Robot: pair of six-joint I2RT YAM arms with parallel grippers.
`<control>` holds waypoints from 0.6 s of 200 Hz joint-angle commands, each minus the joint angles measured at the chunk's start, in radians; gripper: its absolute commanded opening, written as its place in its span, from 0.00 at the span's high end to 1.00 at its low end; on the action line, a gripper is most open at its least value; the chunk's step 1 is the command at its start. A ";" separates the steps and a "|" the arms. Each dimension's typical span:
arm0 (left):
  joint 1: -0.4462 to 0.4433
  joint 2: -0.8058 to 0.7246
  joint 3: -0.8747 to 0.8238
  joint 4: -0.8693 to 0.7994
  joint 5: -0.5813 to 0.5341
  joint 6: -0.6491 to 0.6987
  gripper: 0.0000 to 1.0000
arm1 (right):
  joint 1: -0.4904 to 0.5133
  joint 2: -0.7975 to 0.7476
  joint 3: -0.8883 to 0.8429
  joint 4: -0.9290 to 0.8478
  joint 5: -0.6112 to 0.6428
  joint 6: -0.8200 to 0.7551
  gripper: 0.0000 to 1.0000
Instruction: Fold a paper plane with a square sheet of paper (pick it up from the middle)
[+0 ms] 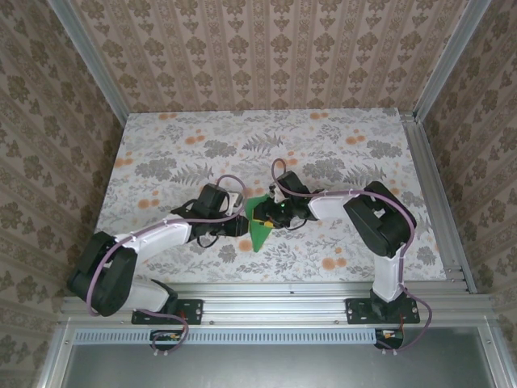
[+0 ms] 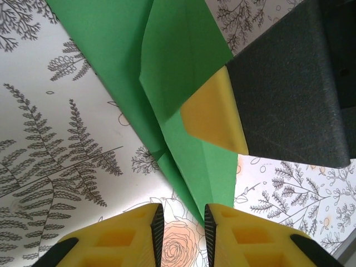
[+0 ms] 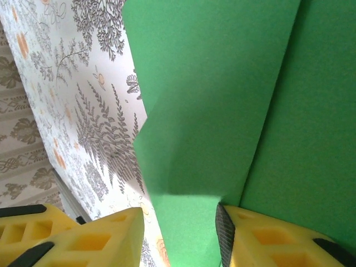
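Note:
The square sheet of paper (image 1: 259, 232) is bright green and folded into a long pointed shape with creased flaps, lying on the table between both arms. My left gripper (image 1: 245, 225) comes in from the left. In the left wrist view the left gripper (image 2: 182, 232) is open by a narrow gap over a printed rose, and the paper's (image 2: 178, 67) point ends at its right finger. My right gripper (image 1: 269, 215) reaches in from the right; one of its yellow fingertips (image 2: 214, 114) rests on the paper. In the right wrist view the right gripper (image 3: 178, 236) is open, with a flap of the paper (image 3: 222, 100) running between its jaws.
The table (image 1: 323, 145) has a floral cloth. Wallpapered walls close it in at the back and both sides. An aluminium rail (image 1: 266, 289) runs along the near edge, where both arm bases are bolted.

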 commanded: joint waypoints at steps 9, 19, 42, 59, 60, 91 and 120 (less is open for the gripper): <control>0.002 0.029 0.019 0.006 0.045 0.015 0.71 | -0.006 -0.106 -0.030 -0.084 0.072 -0.033 0.56; 0.002 0.038 0.026 0.028 0.051 0.008 0.70 | -0.016 -0.123 -0.059 -0.050 0.067 -0.007 0.56; 0.002 0.080 0.048 0.060 0.062 -0.001 0.70 | -0.028 -0.141 -0.093 -0.018 0.060 0.025 0.57; 0.002 0.110 0.064 0.081 0.073 -0.006 0.69 | -0.032 -0.131 -0.097 -0.024 0.057 0.032 0.58; 0.002 0.112 0.064 0.081 0.073 -0.006 0.69 | -0.032 -0.131 -0.097 -0.024 0.057 0.033 0.58; 0.002 0.163 0.081 0.098 0.078 -0.001 0.69 | -0.034 -0.103 -0.097 0.027 0.031 0.051 0.57; 0.002 0.210 0.088 0.100 0.076 0.011 0.74 | -0.034 -0.062 -0.082 0.074 -0.001 0.065 0.57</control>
